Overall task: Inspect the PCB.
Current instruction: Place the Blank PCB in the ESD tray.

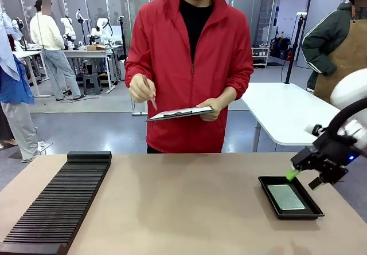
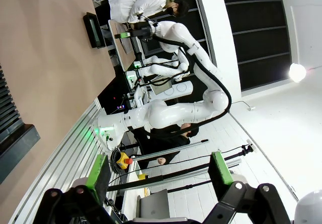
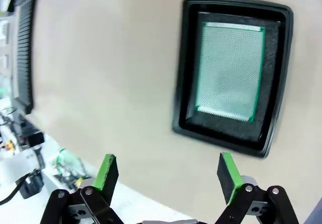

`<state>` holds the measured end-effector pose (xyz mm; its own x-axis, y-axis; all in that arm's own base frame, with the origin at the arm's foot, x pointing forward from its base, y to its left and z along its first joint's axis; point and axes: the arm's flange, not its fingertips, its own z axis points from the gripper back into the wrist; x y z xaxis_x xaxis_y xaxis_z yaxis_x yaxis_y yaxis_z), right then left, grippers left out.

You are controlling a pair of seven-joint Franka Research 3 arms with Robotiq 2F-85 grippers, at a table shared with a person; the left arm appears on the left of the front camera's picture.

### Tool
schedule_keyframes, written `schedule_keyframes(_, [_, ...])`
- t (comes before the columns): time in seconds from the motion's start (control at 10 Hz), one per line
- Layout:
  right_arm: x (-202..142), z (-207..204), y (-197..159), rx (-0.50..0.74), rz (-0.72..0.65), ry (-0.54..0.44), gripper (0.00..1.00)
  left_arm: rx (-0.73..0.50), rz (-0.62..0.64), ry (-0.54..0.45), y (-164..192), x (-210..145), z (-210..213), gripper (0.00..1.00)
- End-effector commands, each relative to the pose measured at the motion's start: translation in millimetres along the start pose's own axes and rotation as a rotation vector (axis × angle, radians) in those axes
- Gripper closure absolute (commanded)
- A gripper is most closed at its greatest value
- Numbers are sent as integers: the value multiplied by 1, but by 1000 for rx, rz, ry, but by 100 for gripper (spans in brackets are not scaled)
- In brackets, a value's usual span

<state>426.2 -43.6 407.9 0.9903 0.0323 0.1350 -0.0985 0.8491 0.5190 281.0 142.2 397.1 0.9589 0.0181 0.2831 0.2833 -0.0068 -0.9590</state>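
The PCB [image 1: 287, 197], a thin green board with a pale grey-green face up, lies flat inside a shallow black tray [image 1: 269, 196] at the table's right. In the right wrist view the PCB [image 3: 230, 71] sits in the tray [image 3: 181, 68], ahead of the fingers. My right gripper [image 1: 304, 179] hovers open just above and right of the tray, nothing between its green pads [image 3: 105, 172]. My left gripper [image 2: 159, 172] is open and empty, pointing away from the table toward the lab wall.
A long black ribbed rack [image 1: 57, 203] lies along the table's left side. A person in a red jacket [image 1: 189, 66] stands at the far edge holding a clipboard [image 1: 179, 113] and a pen. The tan table [image 1: 183, 209] is bare in the middle.
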Motion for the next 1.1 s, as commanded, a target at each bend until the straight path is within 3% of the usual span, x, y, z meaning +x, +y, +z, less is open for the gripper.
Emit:
schedule_keyframes(0.0, [-29,36,9,147,5,-4,0,5,-3,7,-2,-2,1,0])
schedule_keyframes(0.5, [-112,92,-22,547,-46,-42,0,5,-3,7,-2,-2,1,0])
schedule_keyframes(1.0, [-175,87,-48,835,-30,-65,0,5,-3,7,-2,-2,1,0])
